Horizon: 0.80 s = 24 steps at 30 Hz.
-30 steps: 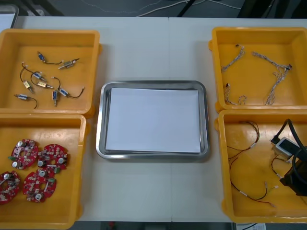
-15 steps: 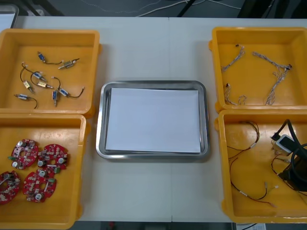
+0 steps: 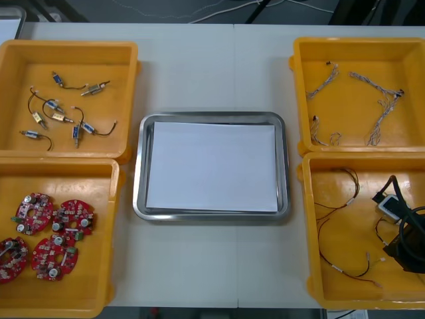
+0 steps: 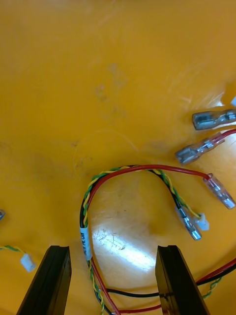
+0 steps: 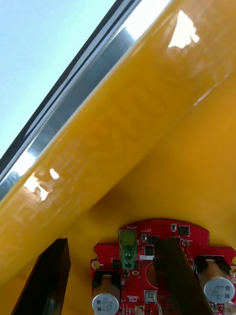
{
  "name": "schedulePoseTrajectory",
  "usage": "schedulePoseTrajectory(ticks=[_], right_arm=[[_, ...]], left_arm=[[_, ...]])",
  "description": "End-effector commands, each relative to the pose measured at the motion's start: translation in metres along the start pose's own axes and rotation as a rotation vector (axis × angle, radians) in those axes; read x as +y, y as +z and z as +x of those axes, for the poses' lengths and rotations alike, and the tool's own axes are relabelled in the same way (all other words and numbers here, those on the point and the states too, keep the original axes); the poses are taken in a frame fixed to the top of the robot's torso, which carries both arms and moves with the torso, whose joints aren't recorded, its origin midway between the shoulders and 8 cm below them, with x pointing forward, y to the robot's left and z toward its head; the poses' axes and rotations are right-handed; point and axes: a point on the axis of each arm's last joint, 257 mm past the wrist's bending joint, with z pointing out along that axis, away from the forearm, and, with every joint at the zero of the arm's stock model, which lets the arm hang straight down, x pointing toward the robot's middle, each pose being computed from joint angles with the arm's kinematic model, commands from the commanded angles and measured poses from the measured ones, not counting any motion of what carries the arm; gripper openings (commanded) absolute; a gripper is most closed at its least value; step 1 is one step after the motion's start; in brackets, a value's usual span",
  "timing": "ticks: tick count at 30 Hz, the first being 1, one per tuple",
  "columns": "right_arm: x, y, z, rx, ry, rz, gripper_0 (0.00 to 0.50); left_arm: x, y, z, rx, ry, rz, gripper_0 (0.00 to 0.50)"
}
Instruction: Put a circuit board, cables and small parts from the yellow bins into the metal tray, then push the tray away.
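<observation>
Red and yellow cable (image 4: 129,169) lies looped on the floor of the near right yellow bin (image 3: 312,232). Its twisted stretch runs between the wide-spread fingers of my right gripper (image 4: 114,251). My left gripper (image 5: 113,243), also wide open, is over a round red circuit board (image 5: 135,278). The metal tray (image 3: 137,179) sits mid-table.

Metal tray (image 3: 137,179) is in the middle. Left of it: small metal parts (image 3: 60,116) behind, circuit boards (image 3: 53,236) in front. Right: cables (image 3: 385,109) in both bins (image 3: 358,42).
</observation>
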Motion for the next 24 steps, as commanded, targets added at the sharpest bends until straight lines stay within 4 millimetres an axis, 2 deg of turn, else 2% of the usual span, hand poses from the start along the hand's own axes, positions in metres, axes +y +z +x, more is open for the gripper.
schedulePoseTrajectory(ticks=[1, 7, 9, 12, 14, 16, 17, 20, 24], right_arm=[[0.016, 0.007, 0.01, 0.012, -0.008, -0.016, 0.5], [0.016, 0.008, 0.013, 0.024, -0.015, -0.008, 0.5], [0.017, 0.01, 0.012, 0.025, -0.014, -0.007, 0.5], [0.021, 0.013, 0.013, 0.029, -0.017, -0.006, 0.5], [0.021, 0.014, 0.012, 0.028, -0.02, -0.001, 0.5], [0.023, 0.015, 0.012, 0.031, -0.021, 0.002, 0.5], [0.024, 0.016, 0.012, 0.031, -0.02, 0.001, 0.5], [0.028, 0.018, 0.009, 0.024, -0.018, -0.004, 0.5], [0.029, 0.019, 0.009, 0.027, -0.015, -0.002, 0.5]], left_arm=[[-0.013, 0.008, 0.0, -0.004, 0.104, 0.017, 0.5], [-0.013, 0.009, 0.002, 0.0, 0.106, 0.014, 0.5], [-0.013, 0.009, 0.002, 0.001, 0.108, 0.011, 0.484], [-0.013, 0.01, 0.003, 0.002, 0.112, 0.009, 0.426], [-0.013, 0.011, 0.003, 0.003, 0.113, 0.008, 0.364], [-0.014, 0.011, 0.004, 0.005, 0.116, 0.007, 0.264], [-0.013, 0.011, 0.003, 0.003, 0.115, 0.004, 0.233], [-0.013, 0.011, 0.004, 0.004, 0.114, 0.004, 0.231], [-0.013, 0.013, 0.006, 0.01, 0.114, 0.003, 0.276]])
